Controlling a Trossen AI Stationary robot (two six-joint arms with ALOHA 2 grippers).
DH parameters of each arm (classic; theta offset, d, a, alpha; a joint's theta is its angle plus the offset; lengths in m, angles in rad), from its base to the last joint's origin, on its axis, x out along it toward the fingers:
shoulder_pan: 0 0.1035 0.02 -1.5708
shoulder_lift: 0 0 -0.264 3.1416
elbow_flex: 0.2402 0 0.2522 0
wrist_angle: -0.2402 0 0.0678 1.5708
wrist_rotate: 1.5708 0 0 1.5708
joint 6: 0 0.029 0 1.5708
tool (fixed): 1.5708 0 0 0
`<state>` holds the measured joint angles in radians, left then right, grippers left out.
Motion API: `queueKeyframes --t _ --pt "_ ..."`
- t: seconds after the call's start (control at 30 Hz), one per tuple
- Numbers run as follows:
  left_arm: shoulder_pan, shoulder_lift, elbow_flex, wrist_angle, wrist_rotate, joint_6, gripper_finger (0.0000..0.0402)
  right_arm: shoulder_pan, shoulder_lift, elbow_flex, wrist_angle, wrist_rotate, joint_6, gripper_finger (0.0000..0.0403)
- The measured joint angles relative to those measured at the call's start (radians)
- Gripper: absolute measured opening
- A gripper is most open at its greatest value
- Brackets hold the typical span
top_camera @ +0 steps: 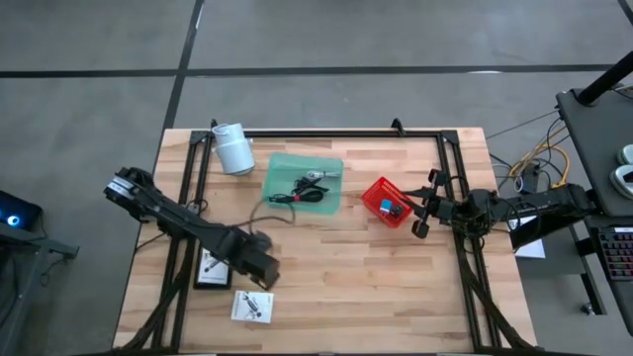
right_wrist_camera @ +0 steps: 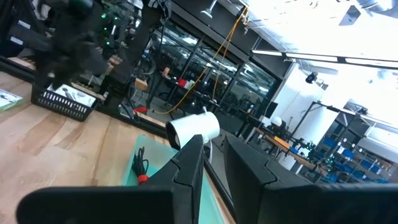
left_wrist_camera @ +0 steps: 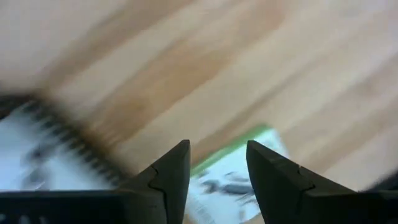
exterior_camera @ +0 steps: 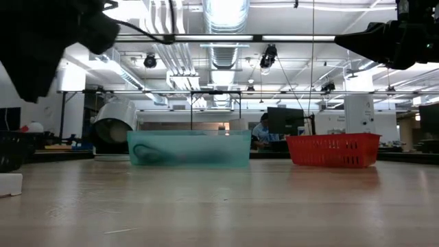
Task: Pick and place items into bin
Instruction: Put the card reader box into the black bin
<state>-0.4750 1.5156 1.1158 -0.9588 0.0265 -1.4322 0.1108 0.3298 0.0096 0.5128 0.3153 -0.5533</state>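
Note:
My left gripper (top_camera: 263, 278) (left_wrist_camera: 217, 165) is open and hangs above the table's near left part. Its fingers stand over a white printed packet with a green edge (top_camera: 252, 306) (left_wrist_camera: 233, 183) lying flat on the wood, and touch nothing. A second white packet sits in a black tray (top_camera: 212, 268) (left_wrist_camera: 37, 155) beside it. Black cables (top_camera: 302, 190) lie in the green bin (top_camera: 282, 163) (exterior_camera: 188, 147). A small blue item (top_camera: 393, 208) lies in the red basket (top_camera: 374, 190) (exterior_camera: 333, 149). My right gripper (top_camera: 423, 206) (right_wrist_camera: 214, 162) waits just right of the red basket, raised, with a narrow gap between its fingers.
A white cylindrical container (top_camera: 233, 148) (exterior_camera: 115, 123) (right_wrist_camera: 193, 129) lies near the far left corner, beside the green bin. A black frame (top_camera: 326, 133) runs around the table top. Bare wood lies between the packets and the right arm.

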Motion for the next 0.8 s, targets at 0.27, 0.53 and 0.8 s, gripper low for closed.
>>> queueKeyframes --t 0.27,0.53,0.8 --pt "-0.007 0.159 0.027 0.189 0.121 0.139 0.0141 0.0 0.0 0.0 -0.001 0.0 0.001 0.0052" --pt "-0.016 0.259 0.087 0.182 0.306 0.148 0.0141 0.0 0.0 0.0 -0.01 0.0 0.01 0.0052" --pt "-0.059 0.255 0.179 0.183 0.262 0.151 0.0141 0.0 0.0 0.0 -0.01 0.0 0.031 0.0052"
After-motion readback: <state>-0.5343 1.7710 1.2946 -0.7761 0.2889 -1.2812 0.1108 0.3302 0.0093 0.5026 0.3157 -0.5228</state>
